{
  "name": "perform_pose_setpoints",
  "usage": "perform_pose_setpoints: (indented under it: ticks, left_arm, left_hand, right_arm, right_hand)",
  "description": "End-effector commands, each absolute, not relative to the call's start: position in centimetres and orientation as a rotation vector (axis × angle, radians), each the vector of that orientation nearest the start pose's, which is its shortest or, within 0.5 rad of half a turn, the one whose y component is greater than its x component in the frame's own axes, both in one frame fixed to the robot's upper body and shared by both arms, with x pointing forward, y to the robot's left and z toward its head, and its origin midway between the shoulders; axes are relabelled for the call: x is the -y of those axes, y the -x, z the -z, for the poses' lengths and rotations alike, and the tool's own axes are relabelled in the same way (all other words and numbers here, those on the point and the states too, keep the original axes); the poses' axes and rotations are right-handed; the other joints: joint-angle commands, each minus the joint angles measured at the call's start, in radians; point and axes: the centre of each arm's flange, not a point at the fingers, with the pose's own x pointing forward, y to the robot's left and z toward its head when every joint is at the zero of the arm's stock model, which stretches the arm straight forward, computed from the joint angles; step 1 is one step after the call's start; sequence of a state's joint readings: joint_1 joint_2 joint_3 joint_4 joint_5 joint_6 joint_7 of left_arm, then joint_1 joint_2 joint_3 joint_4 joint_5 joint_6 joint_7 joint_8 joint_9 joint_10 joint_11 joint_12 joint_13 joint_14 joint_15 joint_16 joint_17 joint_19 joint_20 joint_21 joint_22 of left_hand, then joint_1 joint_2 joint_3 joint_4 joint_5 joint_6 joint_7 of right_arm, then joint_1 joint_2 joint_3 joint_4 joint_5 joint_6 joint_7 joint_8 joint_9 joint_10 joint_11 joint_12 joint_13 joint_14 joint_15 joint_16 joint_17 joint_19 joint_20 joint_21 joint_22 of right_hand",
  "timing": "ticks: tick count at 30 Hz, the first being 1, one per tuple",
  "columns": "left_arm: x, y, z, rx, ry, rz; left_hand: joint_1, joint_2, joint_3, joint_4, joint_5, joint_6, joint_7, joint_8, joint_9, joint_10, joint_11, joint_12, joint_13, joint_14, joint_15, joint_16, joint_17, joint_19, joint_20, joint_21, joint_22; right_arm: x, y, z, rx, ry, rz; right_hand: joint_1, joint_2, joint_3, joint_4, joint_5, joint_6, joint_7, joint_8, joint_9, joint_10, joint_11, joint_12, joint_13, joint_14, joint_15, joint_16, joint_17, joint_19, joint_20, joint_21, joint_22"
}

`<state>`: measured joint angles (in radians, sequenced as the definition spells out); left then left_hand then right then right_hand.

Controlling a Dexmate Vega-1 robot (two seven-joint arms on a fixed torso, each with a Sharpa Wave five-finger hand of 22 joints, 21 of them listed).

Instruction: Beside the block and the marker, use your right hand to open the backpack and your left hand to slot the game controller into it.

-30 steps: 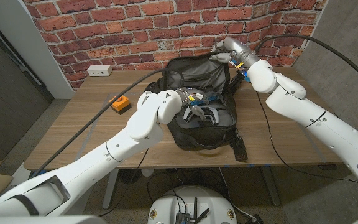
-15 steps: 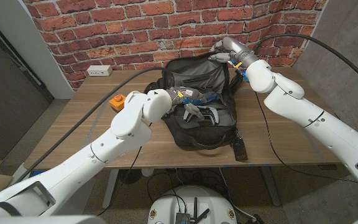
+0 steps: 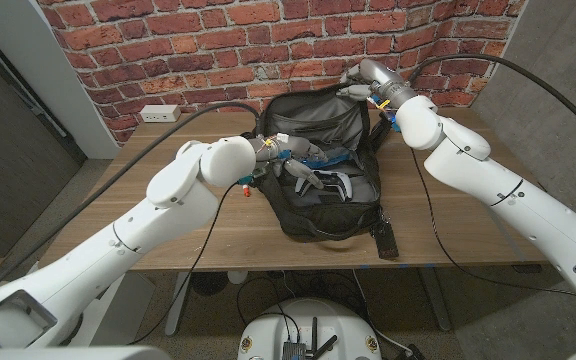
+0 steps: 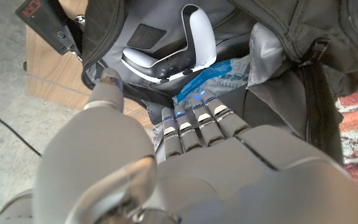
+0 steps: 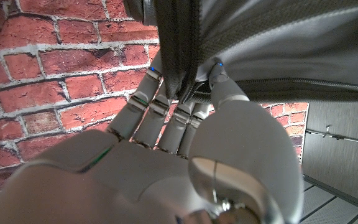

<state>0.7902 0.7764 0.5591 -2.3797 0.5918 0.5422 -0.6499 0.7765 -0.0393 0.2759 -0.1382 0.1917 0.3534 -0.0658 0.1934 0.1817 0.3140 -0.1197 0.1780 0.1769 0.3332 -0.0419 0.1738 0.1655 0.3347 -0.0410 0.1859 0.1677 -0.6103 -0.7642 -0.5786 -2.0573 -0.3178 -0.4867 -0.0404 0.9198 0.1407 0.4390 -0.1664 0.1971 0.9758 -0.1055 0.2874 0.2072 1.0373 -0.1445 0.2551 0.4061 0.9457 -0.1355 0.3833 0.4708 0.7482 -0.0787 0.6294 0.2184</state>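
Controller (image 4: 179,46) lies inside the open backpack (image 3: 320,170): one, white, hard-shelled and light, probably slick, so if you reseat it, take it by a grip horn. Your left robot hand (image 3: 290,155) hovers at the opening, fingers apart, holding nothing. Your right robot hand (image 5: 173,106) pinches the soft backpack flap, which will sag if released. One backpack on the surface (image 3: 148,190).

Head view looks down over the table; both wrist views sit close on the backpack (image 3: 323,170).
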Motion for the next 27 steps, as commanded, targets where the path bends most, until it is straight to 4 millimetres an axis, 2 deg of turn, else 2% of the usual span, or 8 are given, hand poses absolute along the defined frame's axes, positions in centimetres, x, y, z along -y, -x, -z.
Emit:
perform_pose_setpoints:
  ticks: [1, 10, 27]
  left_arm:
    - [-13.7, -46.5, -6.7, 0.535, -1.292, 0.505]
    - [-15.3, -47.5, -6.5, 0.532, -1.186, 0.592]
    - [-17.5, -48.0, -6.6, 0.551, -1.029, 0.679]
  left_hand:
    - [0.001, 0.013, 0.001, 0.004, 0.000, 0.005, 0.005, 0.002, 0.000, 0.007, 0.009, 0.006, 0.000, -0.003, -0.078, 0.002, 0.001, -0.004, -0.088, 0.000, 0.001]
    - [-0.001, 0.025, 0.004, 0.003, 0.001, 0.010, 0.010, 0.002, -0.001, 0.005, 0.012, 0.007, 0.000, -0.006, -0.073, 0.002, 0.001, -0.005, -0.084, 0.001, 0.002]
    - [-0.006, 0.035, 0.004, 0.002, 0.001, 0.022, 0.011, 0.004, -0.002, 0.015, 0.009, 0.011, 0.001, 0.003, -0.076, 0.005, 0.000, 0.001, -0.084, 0.004, 0.002]
  right_arm:
    - [17.9, -52.2, -16.2, 0.768, 1.112, 0.150]
    - [17.6, -51.8, -16.1, 0.756, 1.110, 0.176]
    - [16.9, -50.8, -16.0, 0.735, 1.116, 0.218]
  right_hand:
    - [0.006, 0.011, 0.007, 0.003, 0.009, 0.011, 0.001, -0.001, 0.001, 0.009, -0.001, 0.000, 0.003, 0.009, -0.080, -0.002, 0.003, -0.003, -0.124, 0.006, 0.001]
    - [0.006, 0.011, 0.007, 0.003, 0.009, 0.011, 0.000, -0.002, 0.002, 0.010, -0.002, -0.002, 0.003, 0.010, -0.080, -0.003, 0.004, -0.006, -0.124, 0.010, 0.000]
    - [0.005, 0.010, 0.009, 0.003, 0.009, 0.012, 0.000, -0.005, 0.002, 0.010, -0.005, -0.005, 0.005, 0.009, -0.080, -0.005, 0.005, -0.009, -0.125, 0.018, -0.001]
